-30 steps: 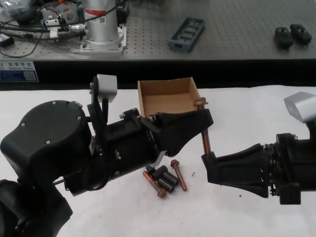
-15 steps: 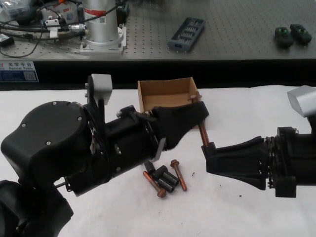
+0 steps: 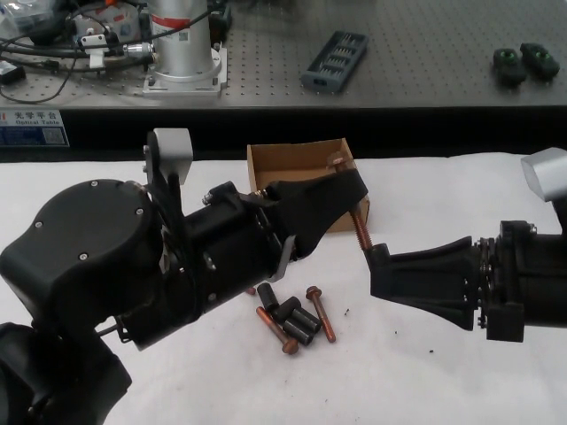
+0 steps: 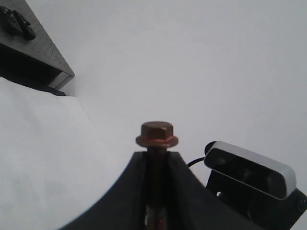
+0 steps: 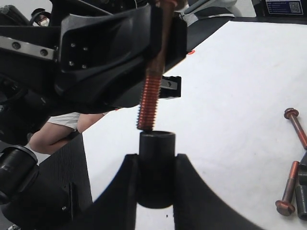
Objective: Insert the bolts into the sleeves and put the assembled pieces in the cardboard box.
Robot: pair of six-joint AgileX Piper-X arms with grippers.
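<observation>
Left claw [image 3: 348,189] tight on bolt [image 4: 157,134], right claw [image 3: 380,262] tight on sleeve [image 5: 157,155] — cardboard box [image 3: 292,158] behind, inside unclear.

A white cloth [image 3: 390,381] covers the bench across the lower frame. Behind it, along the top, runs a grey perforated optical table [image 3: 425,71] with a dark front edge. At its upper left stand a silver column [image 3: 182,35] and tangled cables [image 3: 35,44]. A dark slotted rack [image 3: 334,60] lies at upper centre.
</observation>
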